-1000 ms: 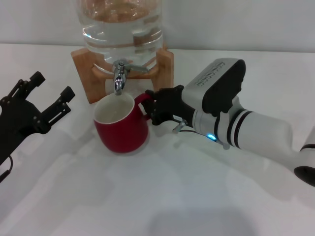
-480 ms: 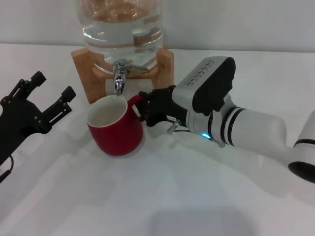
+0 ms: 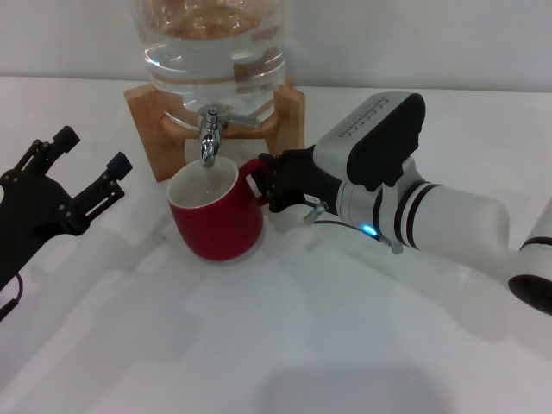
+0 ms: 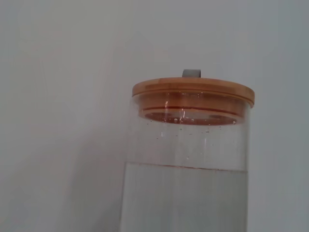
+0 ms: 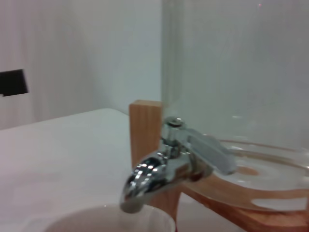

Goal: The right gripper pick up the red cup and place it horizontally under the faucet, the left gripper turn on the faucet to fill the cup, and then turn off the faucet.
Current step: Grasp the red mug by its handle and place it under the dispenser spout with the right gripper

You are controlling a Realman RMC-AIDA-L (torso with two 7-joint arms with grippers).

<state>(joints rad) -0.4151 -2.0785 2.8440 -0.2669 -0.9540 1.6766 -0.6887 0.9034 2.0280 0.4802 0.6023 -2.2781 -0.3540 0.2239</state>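
The red cup (image 3: 217, 226) stands upright on the white table, its white inside directly below the faucet (image 3: 210, 129) spout. My right gripper (image 3: 262, 184) is shut on the red cup's loop handle from the right side. In the right wrist view the chrome faucet (image 5: 166, 166) with its lever fills the middle, and the cup's rim (image 5: 108, 221) shows just beneath the spout. No water runs from the spout. My left gripper (image 3: 90, 149) hovers open at the left, well apart from the cup and the faucet.
The clear water jug (image 3: 214, 39) rests on a wooden stand (image 3: 291, 108) at the back of the table. The left wrist view shows the jug (image 4: 186, 188) part-filled with water under a wooden lid (image 4: 193, 91).
The cup shifted slightly left half a second ago; now it is still upright and slightly further right under the spout, carried by my right gripper. The left arm has not moved.
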